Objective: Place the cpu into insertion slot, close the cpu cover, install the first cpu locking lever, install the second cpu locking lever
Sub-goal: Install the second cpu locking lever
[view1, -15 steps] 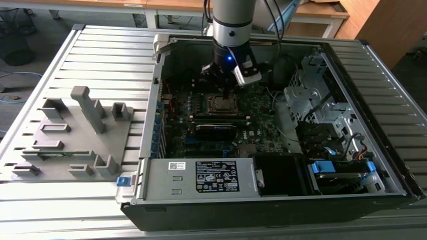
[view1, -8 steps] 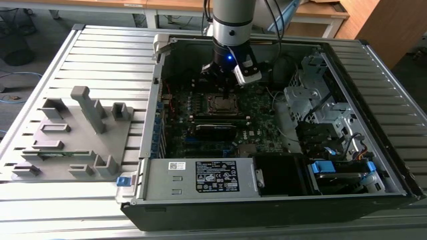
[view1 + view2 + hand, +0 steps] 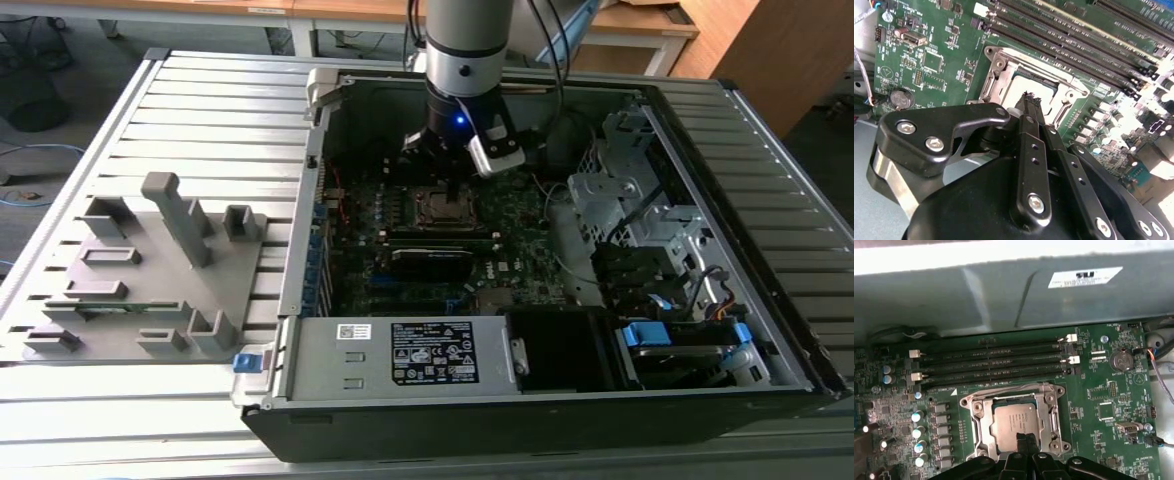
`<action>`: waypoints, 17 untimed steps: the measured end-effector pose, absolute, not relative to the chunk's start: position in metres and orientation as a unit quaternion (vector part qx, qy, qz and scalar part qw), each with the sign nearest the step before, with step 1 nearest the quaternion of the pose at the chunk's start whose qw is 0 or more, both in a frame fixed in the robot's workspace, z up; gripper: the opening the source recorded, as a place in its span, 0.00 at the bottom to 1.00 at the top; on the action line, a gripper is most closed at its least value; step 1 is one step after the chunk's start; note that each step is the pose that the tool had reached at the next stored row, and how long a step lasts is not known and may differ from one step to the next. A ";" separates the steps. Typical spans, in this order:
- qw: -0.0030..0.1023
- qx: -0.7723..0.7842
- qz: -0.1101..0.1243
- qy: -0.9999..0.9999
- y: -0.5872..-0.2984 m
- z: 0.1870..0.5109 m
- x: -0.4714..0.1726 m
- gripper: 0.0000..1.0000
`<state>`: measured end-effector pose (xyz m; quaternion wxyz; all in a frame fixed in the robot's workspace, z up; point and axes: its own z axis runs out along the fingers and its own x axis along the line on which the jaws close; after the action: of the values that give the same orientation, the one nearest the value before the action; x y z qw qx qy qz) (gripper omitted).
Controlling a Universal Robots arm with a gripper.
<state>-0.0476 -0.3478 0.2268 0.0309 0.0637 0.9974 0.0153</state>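
Note:
The cpu (image 3: 1015, 419), a grey-brown metallic square, lies flat in the insertion slot (image 3: 1013, 424) on the green board. The silver cpu cover (image 3: 1050, 412) lies down around it, framing the chip in its window. My gripper (image 3: 1025, 438) hovers just above the near edge of the socket, its two black fingers pressed together and shut on nothing. In the second wrist view the fingertips (image 3: 1029, 98) end right over the cover (image 3: 1004, 67) and the chip (image 3: 1036, 85). In the exterior view the gripper (image 3: 447, 172) hangs inside the open computer case just above the socket (image 3: 441, 207).
Long black memory slots (image 3: 991, 362) run beside the socket, and the case wall (image 3: 1004, 295) stands beyond them. A coin battery (image 3: 1120, 360) and cables (image 3: 1159, 365) sit to one side. A grey fixture (image 3: 147, 270) lies at the exterior view's left, a drive cage (image 3: 641, 210) at its right.

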 end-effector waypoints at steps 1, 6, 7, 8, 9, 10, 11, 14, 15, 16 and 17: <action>0.031 0.064 0.015 0.997 -0.349 0.227 -0.048 0.11; 0.031 0.064 0.015 0.997 -0.351 0.227 -0.048 0.11; 0.031 0.064 0.015 0.997 -0.351 0.228 -0.048 0.11; 0.031 0.064 0.015 0.997 -0.351 0.229 -0.048 0.11; 0.031 0.064 0.015 0.997 -0.351 0.229 -0.048 0.11; 0.031 0.064 0.015 0.997 -0.351 0.230 -0.048 0.11; 0.031 0.064 0.015 0.997 -0.351 0.230 -0.048 0.11; 0.031 0.064 0.015 0.997 -0.352 0.230 -0.047 0.11; 0.031 0.064 0.015 0.997 -0.353 0.230 -0.047 0.11; 0.031 0.064 0.015 0.997 -0.354 0.230 -0.047 0.11; 0.031 0.064 0.015 0.997 -0.355 0.230 -0.047 0.11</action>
<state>-0.0471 -0.3548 0.2304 0.0309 0.0637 0.9974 0.0153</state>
